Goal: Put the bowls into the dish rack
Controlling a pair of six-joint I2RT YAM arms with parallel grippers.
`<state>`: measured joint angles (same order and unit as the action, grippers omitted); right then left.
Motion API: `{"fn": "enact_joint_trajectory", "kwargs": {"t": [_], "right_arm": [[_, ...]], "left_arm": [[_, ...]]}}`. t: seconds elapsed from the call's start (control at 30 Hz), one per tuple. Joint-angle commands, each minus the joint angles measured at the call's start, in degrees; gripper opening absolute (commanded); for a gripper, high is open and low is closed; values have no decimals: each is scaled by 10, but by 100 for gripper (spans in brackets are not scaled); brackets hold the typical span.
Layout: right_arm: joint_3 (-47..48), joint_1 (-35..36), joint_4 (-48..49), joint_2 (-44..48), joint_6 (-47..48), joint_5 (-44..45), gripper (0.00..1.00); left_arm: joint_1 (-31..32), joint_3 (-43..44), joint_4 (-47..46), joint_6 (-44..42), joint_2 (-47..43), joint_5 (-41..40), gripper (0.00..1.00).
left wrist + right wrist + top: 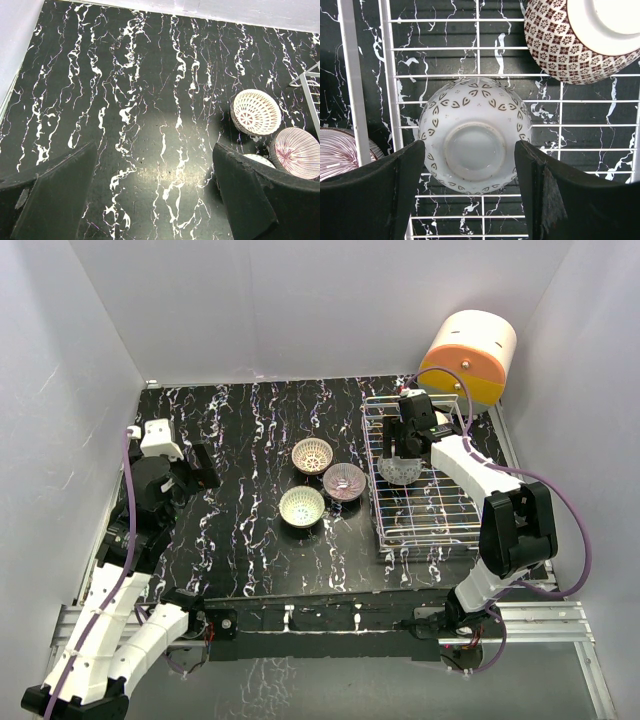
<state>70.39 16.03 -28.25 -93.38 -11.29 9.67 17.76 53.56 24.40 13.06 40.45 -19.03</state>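
Three bowls stand upright on the black marbled table: a white lattice one (311, 454), a purplish striped one (344, 481) and a pale one (301, 506). The silver wire dish rack (440, 525) lies to their right. An upturned white bowl (475, 132) with a leaf pattern rests in it, and an upturned brown-lattice bowl (570, 45) lies beyond it. My right gripper (470, 145) is open just above the white bowl, a finger on each side of it. My left gripper (155, 147) is open and empty over bare table at the left, with the lattice bowl (256, 112) and the striped bowl (299, 152) to its right.
An orange-and-cream cylinder (468, 355) stands at the back right, behind the rack. White walls close in the table on the left, back and right. The near half of the rack holds nothing.
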Motion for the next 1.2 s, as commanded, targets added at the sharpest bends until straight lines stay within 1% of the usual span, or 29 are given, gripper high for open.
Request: {"fn": "enact_joint_trajectory", "kwargs": {"t": [0.0, 0.2, 0.43, 0.57, 0.67, 0.83, 0.9, 1.17], "right_arm": [[6, 1, 30, -3, -2, 28, 75], [4, 0, 35, -7, -4, 38, 75], [3, 0, 39, -17, -4, 10, 70], [1, -1, 40, -18, -6, 10, 62], [-1, -1, 39, -15, -8, 12, 52], [-3, -2, 37, -4, -10, 18, 40], [-4, -2, 37, 0, -10, 22, 38], [-1, -12, 24, 32, -5, 48, 37]], "left_arm": [[2, 2, -8, -5, 2, -4, 97], [2, 3, -6, -5, 0, -6, 97], [2, 3, -2, -5, -4, -8, 97], [2, 3, 1, -5, -7, -10, 97], [2, 4, 2, -6, -8, -11, 97], [2, 1, 1, -5, -10, -12, 97], [2, 1, 1, -5, -11, -11, 97], [2, 3, 2, -7, -12, -11, 97]]}}
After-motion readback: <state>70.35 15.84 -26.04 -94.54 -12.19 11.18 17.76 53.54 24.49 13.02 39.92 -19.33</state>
